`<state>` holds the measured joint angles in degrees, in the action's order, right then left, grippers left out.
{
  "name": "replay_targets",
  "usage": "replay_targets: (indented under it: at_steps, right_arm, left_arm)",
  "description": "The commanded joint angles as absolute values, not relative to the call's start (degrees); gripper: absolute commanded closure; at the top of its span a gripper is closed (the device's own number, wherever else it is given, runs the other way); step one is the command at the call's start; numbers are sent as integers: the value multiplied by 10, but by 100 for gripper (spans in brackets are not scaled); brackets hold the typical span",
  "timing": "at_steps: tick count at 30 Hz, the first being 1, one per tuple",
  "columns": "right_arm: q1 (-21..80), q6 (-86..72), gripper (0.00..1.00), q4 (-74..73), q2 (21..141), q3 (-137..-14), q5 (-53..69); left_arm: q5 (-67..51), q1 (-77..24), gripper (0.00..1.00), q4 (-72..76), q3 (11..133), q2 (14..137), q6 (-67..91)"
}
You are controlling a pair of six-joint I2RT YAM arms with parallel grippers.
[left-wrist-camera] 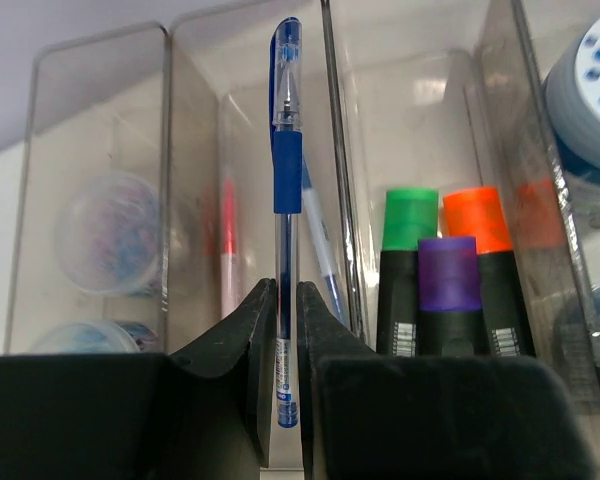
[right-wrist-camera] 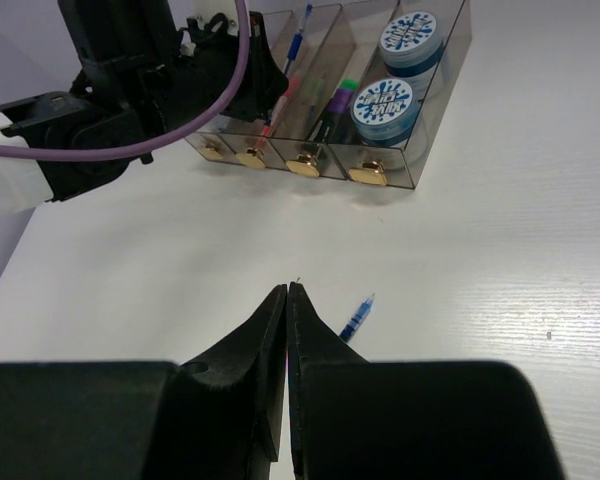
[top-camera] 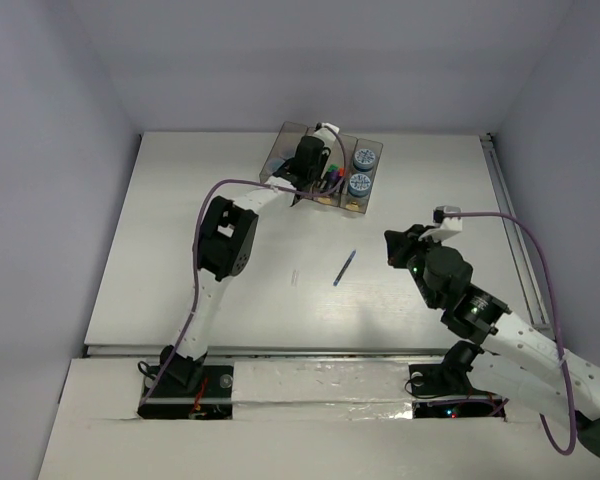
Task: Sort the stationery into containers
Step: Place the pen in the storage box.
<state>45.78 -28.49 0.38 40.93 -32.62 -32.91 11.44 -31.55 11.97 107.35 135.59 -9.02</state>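
The left gripper (left-wrist-camera: 287, 300) is clamped on a blue pen (left-wrist-camera: 287, 170) and holds it over the row of clear bins (left-wrist-camera: 338, 150) at the far side of the table (top-camera: 430, 200). In the wrist view the pen lines up with the second compartment, where a pink pen (left-wrist-camera: 228, 240) lies. The next compartment holds green (left-wrist-camera: 410, 220), orange (left-wrist-camera: 477, 220) and purple (left-wrist-camera: 448, 275) highlighters, and the end one holds two round tubs (right-wrist-camera: 382, 103). The right gripper (right-wrist-camera: 287, 295) is closed on nothing. It hangs above the table, just beside a second blue pen (top-camera: 344, 268) lying loose there.
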Motion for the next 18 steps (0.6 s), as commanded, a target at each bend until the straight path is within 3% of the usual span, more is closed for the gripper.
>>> replay_targets:
  at_steps: [1,7,13,18]
  right_arm:
    - [455,-280,92,20,397,-323,-346]
    - [455,-282,92,22,386,-320,-346]
    - [455,-286,92,19,393,-322,-340]
    - [455,-285,92,16,391,-327,-337]
  left_arm:
    - [125,-319,100,107,1106,1353,-76]
    - [139,-319,100,102,1107,1354,-71]
    - [136,-319,72,121,1081,1314,-64]
    - [129,-319,64,118,1088,1285,-68]
